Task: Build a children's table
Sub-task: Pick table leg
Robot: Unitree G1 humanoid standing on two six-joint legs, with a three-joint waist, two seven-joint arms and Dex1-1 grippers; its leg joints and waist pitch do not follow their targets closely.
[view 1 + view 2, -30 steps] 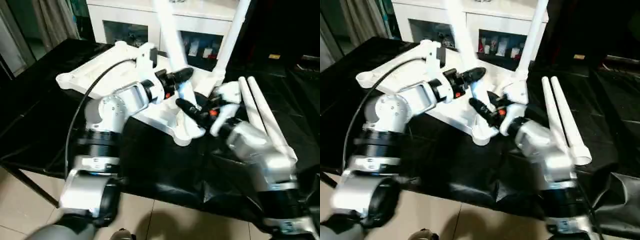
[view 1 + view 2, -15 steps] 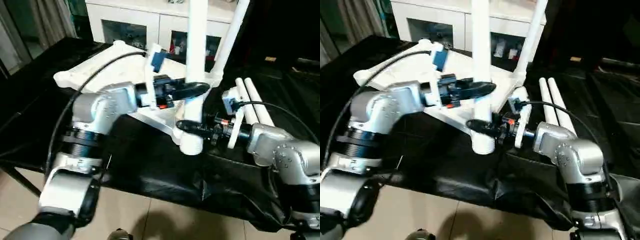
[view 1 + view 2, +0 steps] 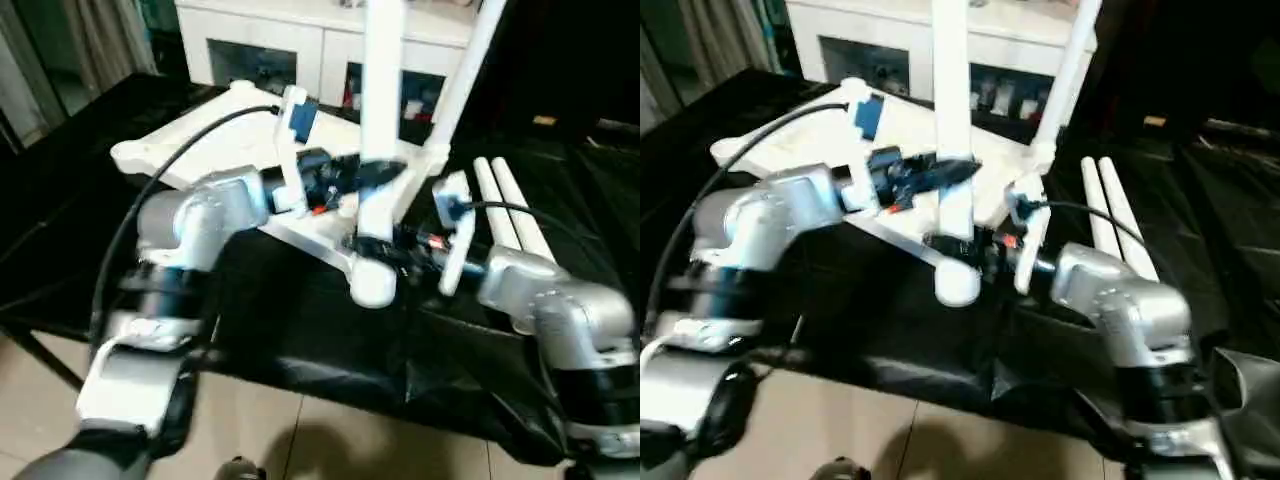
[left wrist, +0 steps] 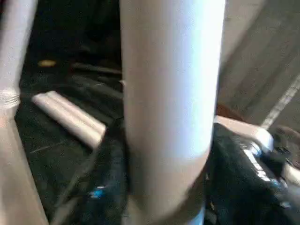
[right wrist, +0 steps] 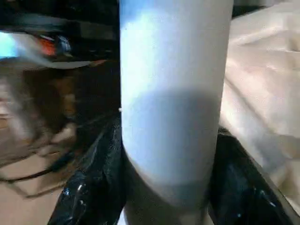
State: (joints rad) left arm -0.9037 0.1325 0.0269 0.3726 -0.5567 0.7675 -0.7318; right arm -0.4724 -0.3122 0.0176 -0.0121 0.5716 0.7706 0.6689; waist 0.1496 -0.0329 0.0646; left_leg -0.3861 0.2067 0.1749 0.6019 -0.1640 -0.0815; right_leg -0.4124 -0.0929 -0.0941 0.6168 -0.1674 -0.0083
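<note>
**A:** Where do you stand? Your left claw (image 3: 372, 176) is partly open around the upright leg (image 3: 382, 90), partway up. Your right claw (image 3: 378, 246) clasps the same leg lower, just above the corner socket (image 3: 373, 285).

**B:** And the children's table (image 3: 215, 150)?

**A:** Upside down on the black counter (image 3: 60, 210), that socket at its near edge. One leg (image 3: 468, 70) stands behind; two spare legs (image 3: 510, 215) lie toward the right edge.

**B:** Handling?

**A:** Likely light, stiff, smooth plastic. Grip low, keep it plumb, or it may slip.
</note>
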